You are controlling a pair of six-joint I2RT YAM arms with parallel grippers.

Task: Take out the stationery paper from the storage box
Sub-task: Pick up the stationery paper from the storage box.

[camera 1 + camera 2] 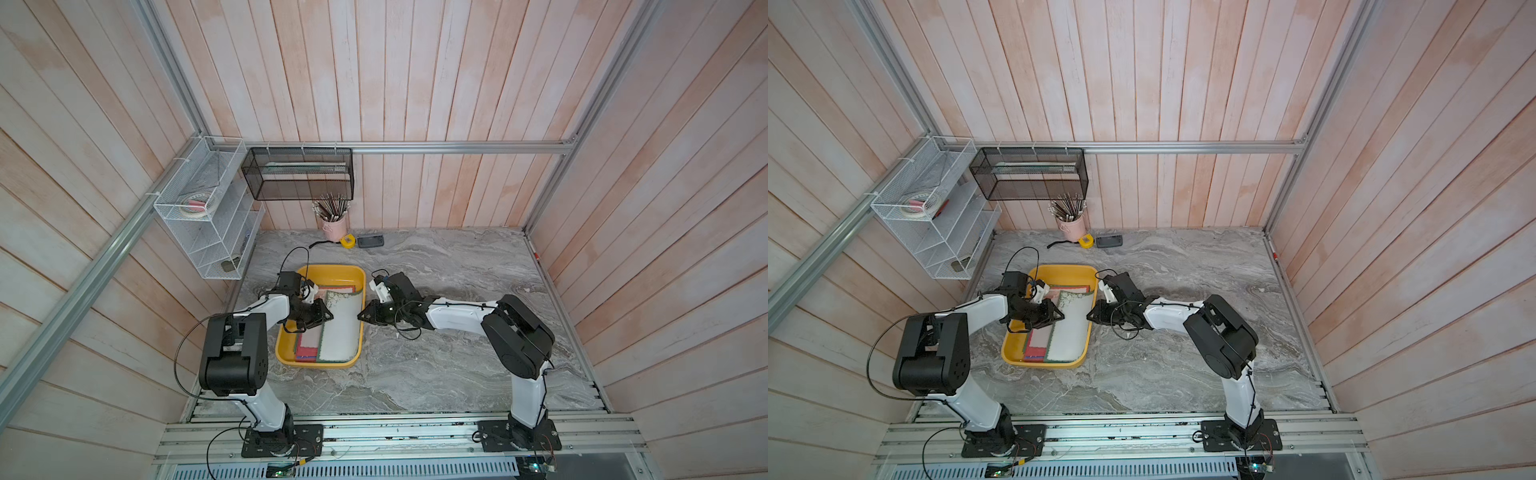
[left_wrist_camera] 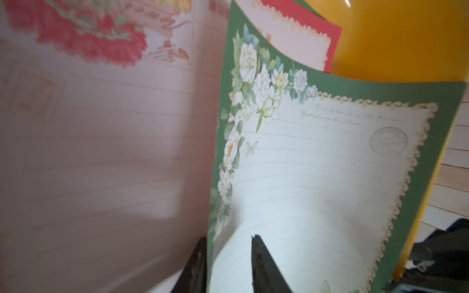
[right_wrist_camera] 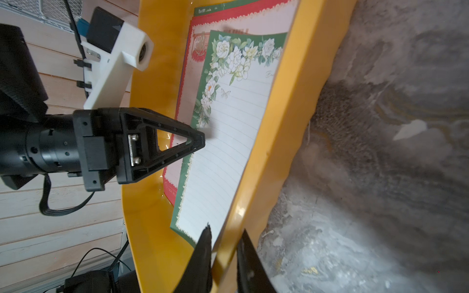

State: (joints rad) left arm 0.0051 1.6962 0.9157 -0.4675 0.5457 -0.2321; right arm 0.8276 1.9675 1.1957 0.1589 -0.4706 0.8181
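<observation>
Fingers of the left tool [image 2: 228, 238] sit either side of the long edge of a green-bordered sheet [image 2: 317, 177], with a gap between them; whether they pinch it I cannot tell. That sheet bows up off a pink sheet [image 2: 101, 152] and a red-bordered sheet [image 2: 333, 40], all of them inside the yellow tray [image 1: 336, 275] on the bench [image 1: 436, 353], its other long edge against the wall nearest the right arm. The right tool [image 3: 225, 228] is clamped on that wall's rim.
</observation>
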